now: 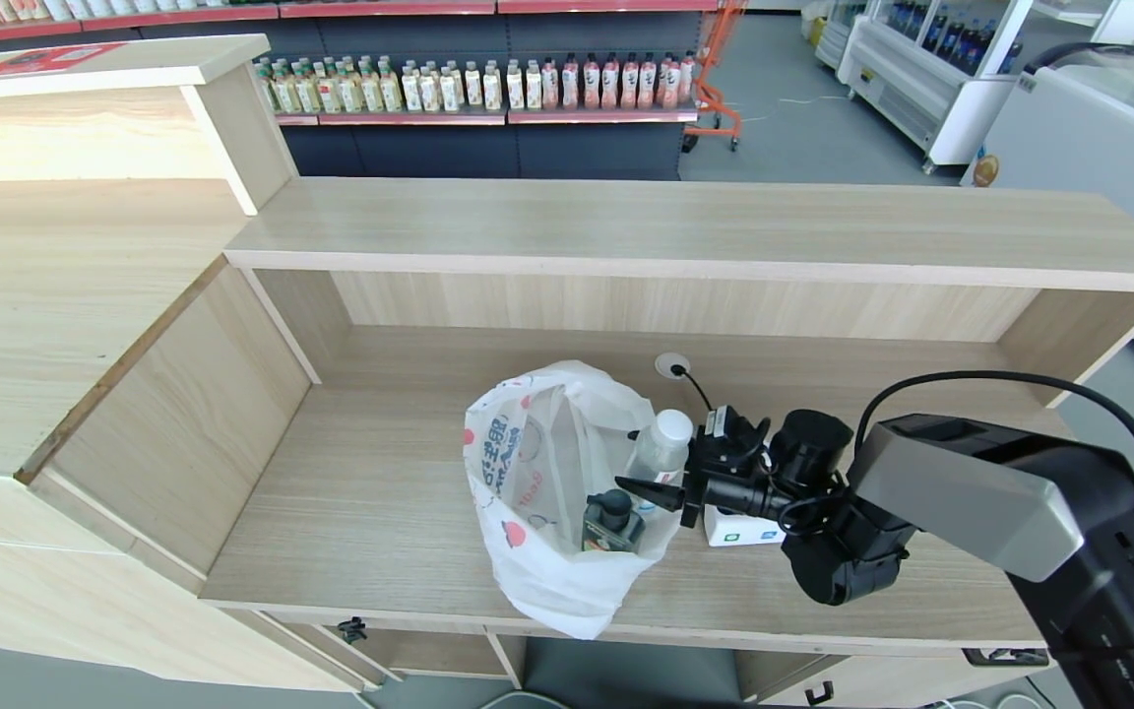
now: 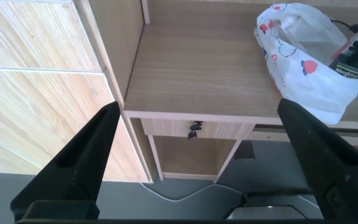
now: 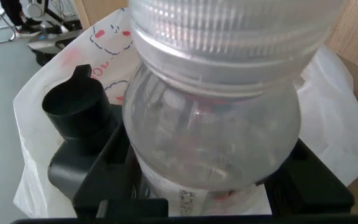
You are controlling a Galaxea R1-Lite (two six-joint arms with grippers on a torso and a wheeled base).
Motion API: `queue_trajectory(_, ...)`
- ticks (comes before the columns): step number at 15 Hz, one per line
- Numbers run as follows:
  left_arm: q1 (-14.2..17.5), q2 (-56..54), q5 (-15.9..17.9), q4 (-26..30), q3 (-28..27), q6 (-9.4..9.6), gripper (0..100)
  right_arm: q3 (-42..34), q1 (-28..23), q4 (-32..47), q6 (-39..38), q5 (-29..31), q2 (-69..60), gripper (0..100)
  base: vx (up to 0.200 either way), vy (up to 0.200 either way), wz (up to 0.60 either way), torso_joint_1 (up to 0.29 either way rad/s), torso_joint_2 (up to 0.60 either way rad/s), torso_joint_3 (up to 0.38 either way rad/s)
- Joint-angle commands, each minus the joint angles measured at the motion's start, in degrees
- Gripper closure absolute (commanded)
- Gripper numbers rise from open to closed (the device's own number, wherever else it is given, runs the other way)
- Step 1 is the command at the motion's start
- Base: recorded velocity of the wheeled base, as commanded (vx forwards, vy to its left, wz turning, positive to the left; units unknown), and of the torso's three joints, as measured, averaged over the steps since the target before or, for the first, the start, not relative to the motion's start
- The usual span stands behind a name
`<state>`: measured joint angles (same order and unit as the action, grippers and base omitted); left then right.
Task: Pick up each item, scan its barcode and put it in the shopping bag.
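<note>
Clear bottle [image 1: 663,443] — clamped in right tool [image 1: 651,475] — at bag [image 1: 528,463] mouth.

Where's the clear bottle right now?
Head view, right of centre: the clear bottle is in the right gripper, at the shopping bag's open right side.

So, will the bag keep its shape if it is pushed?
Probably not. The bag looks like thin, crumpled plastic, so it likely flops and folds. It stands loose on the counter, so a push may slide it.
</note>
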<state>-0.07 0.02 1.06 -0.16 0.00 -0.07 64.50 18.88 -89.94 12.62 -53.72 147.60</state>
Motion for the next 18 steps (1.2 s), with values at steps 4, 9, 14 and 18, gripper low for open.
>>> queue_trajectory(4,-0.01,-0.02,-0.01,-0.02,0.00,-0.01,0,0.01,0.01,-0.06,0.04,0.02,0.05,0,0.000,0.000,0.00,0.000,0.00,0.000)
queue_trajectory(9,-0.01,-0.02,-0.01,-0.02,0.00,-0.01,0,0.54,0.01,-0.06,-0.05,0.02,-1.53,0,0.000,0.000,0.00,0.000,0.00,0.000)
queue_trajectory(14,-0.01,-0.02,-0.01,-0.02,0.00,0.07,0,0.71,0.19,-0.06,-5.94,0.11,-6.89,0,0.000,0.000,0.00,0.000,0.00,0.000)
queue_trajectory(18,-0.01,-0.02,-0.01,-0.02,0.00,-0.01,0,1.42,0.28,-0.06,-10.60,0.29,-11.37,0,0.000,0.000,0.00,0.000,0.00,0.000)
